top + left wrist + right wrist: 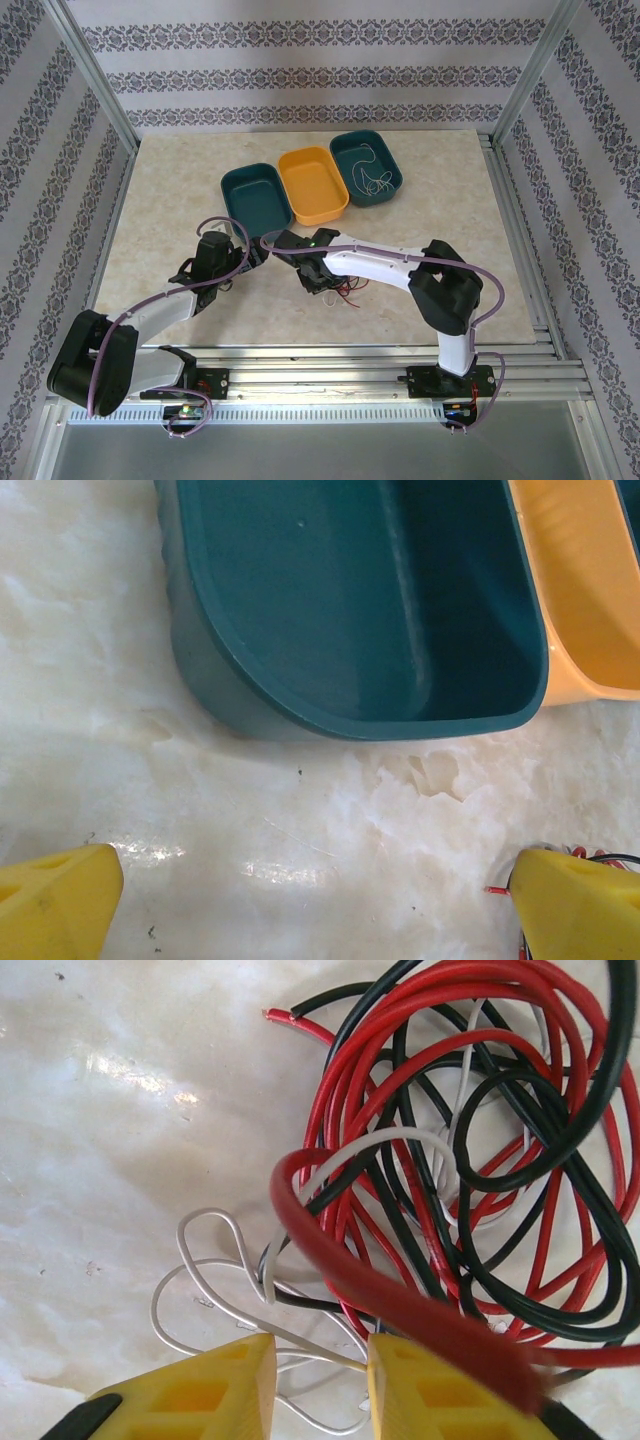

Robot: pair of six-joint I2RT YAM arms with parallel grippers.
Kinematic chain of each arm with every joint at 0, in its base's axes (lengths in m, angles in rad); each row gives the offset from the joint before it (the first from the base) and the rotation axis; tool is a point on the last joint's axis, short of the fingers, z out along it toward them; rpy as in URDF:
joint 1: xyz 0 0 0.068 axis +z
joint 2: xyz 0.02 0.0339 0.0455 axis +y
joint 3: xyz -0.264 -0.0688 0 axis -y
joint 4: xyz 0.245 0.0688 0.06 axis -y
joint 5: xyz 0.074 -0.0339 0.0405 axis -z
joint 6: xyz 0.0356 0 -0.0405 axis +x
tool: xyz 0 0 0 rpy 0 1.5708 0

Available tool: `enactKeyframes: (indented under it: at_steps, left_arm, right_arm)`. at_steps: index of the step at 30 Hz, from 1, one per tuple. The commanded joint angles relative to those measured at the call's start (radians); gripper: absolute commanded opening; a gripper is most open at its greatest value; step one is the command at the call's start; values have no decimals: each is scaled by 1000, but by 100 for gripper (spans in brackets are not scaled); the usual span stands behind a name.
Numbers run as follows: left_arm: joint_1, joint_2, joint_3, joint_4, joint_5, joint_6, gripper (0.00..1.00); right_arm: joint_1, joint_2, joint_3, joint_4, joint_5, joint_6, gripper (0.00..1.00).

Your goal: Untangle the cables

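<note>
Several red, black and white cables (450, 1160) lay tangled at the table's (170, 220) near middle under the right gripper (322, 1348), whose fingers stood narrowly apart astride white strands. The left gripper (315, 868) gaped wide near a teal tray (200, 680).

Bare tabletop (300, 820) is lying open inside the wide-spread left pincer (315, 905), reaching up to the dark teal tray (215, 695), whose wall is barring the way. Tangled cables (395, 1305) are crowding the surface just ahead of the right pincer (320, 1385).
</note>
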Motion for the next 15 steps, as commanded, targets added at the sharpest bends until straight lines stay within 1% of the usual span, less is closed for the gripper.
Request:
enactKeyframes:
  at_steps: [1,9,13,15]
  left_arm:
    - [9,5,-11,37,6,-8,99]
    - [10,0,-14,37,3,-9,99]
    - [10,4,-12,39,6,-8,99]
    - [10,4,-13,40,5,-6,99]
  right_arm:
    - [0,21,3,-9,6,-14,26]
    - [8,0,10,-32,14,-24,5]
    - [14,-18,22,-35,8,-31,0]
    - [20,-27,33,-39,3,-36,0]
